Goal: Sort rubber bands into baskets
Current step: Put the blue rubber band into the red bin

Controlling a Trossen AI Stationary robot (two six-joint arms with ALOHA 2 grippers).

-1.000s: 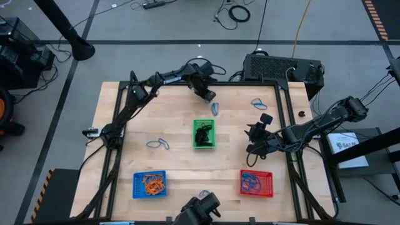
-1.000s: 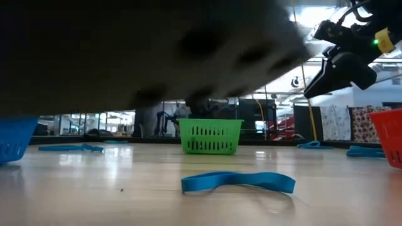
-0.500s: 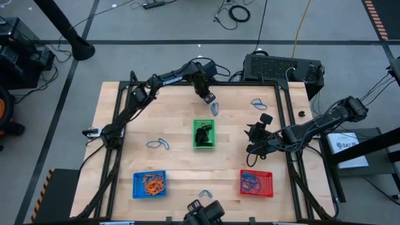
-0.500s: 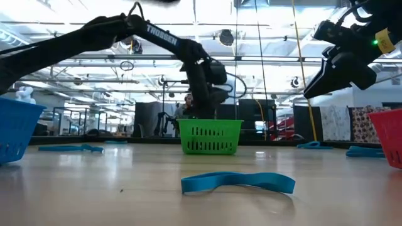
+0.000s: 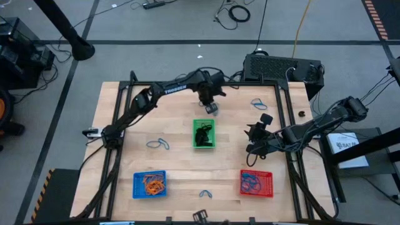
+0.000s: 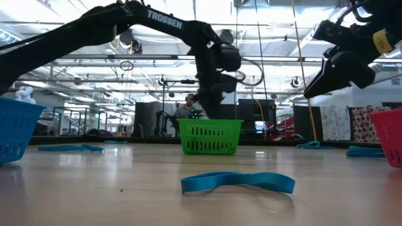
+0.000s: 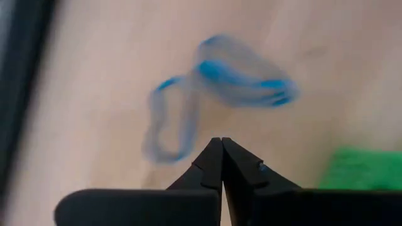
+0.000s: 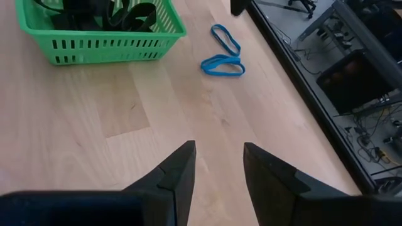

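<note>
The left gripper hangs over the far side of the wooden table, just beyond the green basket. Its fingers are pressed together with nothing between them, and blue rubber bands lie on the wood just past the tips. The green basket, at the table's middle, holds black bands. The right gripper waits to the right of that basket, beyond the red basket; its fingers stand apart and empty over bare wood, with two more blue bands lying farther off. The blue basket at the near left holds orange bands, while a loose blue band rests near the front edge.
</note>
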